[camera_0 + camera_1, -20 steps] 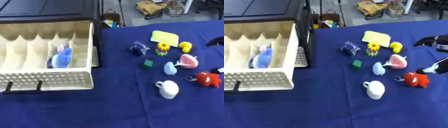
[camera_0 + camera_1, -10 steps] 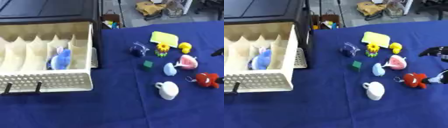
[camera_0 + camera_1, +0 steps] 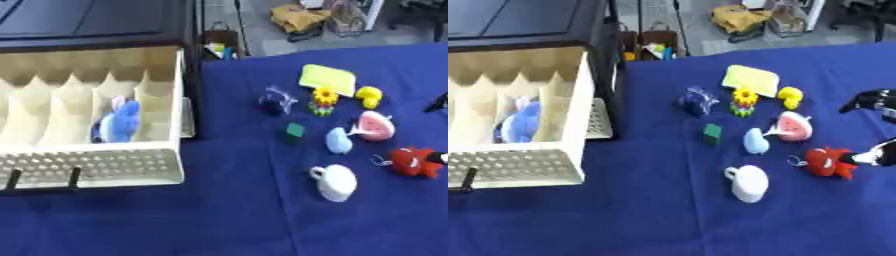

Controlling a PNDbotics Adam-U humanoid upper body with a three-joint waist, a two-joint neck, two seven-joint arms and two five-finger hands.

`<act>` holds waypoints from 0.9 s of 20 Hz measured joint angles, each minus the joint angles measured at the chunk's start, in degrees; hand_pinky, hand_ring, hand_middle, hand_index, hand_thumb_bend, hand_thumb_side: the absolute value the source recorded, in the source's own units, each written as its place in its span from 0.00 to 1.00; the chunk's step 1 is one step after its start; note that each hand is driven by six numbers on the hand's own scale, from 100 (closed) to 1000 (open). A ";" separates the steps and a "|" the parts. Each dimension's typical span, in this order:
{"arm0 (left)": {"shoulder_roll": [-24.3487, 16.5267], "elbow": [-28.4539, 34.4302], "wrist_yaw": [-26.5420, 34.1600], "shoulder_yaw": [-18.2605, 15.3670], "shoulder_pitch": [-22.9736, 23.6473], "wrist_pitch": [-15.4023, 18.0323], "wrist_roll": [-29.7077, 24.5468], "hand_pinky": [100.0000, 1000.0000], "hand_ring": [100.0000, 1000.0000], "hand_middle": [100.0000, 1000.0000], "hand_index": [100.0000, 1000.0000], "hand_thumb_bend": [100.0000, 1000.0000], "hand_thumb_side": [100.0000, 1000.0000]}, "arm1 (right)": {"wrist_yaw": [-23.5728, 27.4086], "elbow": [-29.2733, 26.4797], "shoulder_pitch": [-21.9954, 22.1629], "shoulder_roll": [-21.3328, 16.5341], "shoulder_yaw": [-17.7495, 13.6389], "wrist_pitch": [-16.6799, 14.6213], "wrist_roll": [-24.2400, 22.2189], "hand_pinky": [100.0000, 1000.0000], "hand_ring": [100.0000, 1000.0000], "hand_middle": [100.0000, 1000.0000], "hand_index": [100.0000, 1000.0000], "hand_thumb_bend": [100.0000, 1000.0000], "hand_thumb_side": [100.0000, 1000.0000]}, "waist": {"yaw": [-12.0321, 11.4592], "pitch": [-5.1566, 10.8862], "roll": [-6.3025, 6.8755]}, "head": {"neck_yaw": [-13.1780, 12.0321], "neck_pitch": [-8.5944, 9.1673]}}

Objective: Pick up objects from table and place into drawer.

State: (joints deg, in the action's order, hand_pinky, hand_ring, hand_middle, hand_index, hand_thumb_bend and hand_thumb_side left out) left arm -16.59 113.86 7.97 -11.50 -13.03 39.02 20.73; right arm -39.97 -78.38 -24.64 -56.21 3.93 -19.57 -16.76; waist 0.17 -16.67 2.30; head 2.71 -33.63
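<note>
Drawer: cream drawer (image 3: 131,167) pulled open at 9 o'clock, scalloped dividers forming lengthwise compartments, perforated front panel.
Contents: one blue plush toy (image 3: 119,123) in a right-hand compartment; other compartments show nothing.
Loose objects: centre toward 3 o'clock, on the cloth: white mug (image 3: 335,182) on its side, green cube (image 3: 296,130), pale blue piece (image 3: 339,140), pink-and-white toy (image 3: 374,126), red plush (image 3: 828,161), flower toy (image 3: 325,98), yellow duck (image 3: 369,96), yellow-green pad (image 3: 327,78), purple clear item (image 3: 277,100).
Right hand: right hand (image 3: 874,100) at 3 o'clock edge, only dark fingers show, one tip touching the red plush; cannot tell whether spread or curled.
Surface: blue cloth table (image 3: 236,220).
Room: grey floor and clutter at 12 o'clock.
</note>
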 measured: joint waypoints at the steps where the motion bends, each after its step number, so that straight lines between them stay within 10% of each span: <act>1: 0.02 0.00 0.00 0.00 -0.04 0.00 0.00 0.46 0.56 0.60 0.80 0.10 1.00 | -0.31 0.27 -0.01 0.04 0.09 -0.02 0.53 0.78 0.87 0.76 0.84 0.58 0.45 | -0.10 -0.03 0.03 | 0.09 0.00; 18: 0.54 0.00 0.01 0.02 -0.19 -0.09 -0.15 0.46 0.57 0.60 0.80 0.10 1.00 | -3.90 8.45 -0.71 4.05 2.10 -1.40 3.90 0.79 0.88 0.75 0.85 0.57 0.36 | -0.61 -0.32 0.71 | 1.38 0.81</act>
State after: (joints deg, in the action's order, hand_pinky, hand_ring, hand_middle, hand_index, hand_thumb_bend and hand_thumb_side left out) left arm -16.04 113.86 7.97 -11.48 -13.22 38.93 20.58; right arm -43.86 -69.92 -25.35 -52.16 6.03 -20.96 -12.85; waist -0.44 -16.98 3.00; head 4.09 -32.83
